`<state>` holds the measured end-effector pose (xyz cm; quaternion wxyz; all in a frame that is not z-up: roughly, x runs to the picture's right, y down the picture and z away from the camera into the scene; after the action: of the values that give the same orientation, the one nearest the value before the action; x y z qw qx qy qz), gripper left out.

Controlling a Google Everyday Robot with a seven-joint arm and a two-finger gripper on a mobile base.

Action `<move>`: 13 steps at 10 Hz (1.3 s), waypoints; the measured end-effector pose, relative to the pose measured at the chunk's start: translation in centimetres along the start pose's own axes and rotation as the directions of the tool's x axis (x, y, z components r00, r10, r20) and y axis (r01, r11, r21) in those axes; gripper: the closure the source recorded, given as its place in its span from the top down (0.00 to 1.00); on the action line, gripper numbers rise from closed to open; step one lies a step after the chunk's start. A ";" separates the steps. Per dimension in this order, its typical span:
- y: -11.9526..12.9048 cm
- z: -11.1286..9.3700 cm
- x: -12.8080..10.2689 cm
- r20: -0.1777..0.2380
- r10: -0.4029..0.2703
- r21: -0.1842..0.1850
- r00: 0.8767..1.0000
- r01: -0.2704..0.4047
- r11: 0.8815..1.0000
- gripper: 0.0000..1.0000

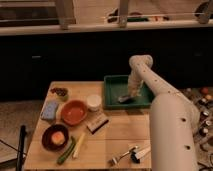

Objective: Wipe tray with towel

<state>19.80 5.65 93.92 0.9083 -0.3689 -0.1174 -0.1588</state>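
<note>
A dark green tray (113,84) with a low rim sits at the back right of the wooden table. My white arm reaches over it from the right and bends down into it. The gripper (131,93) hangs low inside the tray, right of its middle. Just left of and below the gripper, a small pale grey towel (123,98) lies on the tray floor. I cannot tell whether the gripper is touching or holding it.
Left of the tray stand a white cup (94,102) and an orange bowl (74,112). A light blue sponge (50,109), a dark bowl (55,137), green stalks (66,151), a boxed bar (97,122) and a fork (123,155) lie on the table (115,135).
</note>
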 end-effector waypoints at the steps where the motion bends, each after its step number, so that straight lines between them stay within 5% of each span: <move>1: 0.8 0.0 0.2 0.003 -0.006 -0.012 1.000 0.006 1.000 0.00; 7: 1.4 -0.8 3.5 -0.027 0.057 -0.015 0.998 -0.058 0.998 0.00; 13: -1.8 -2.5 4.5 -0.049 0.078 0.046 0.996 -0.076 0.996 0.00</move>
<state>23.50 1.77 94.74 0.9243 -0.3488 -0.0837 -0.1304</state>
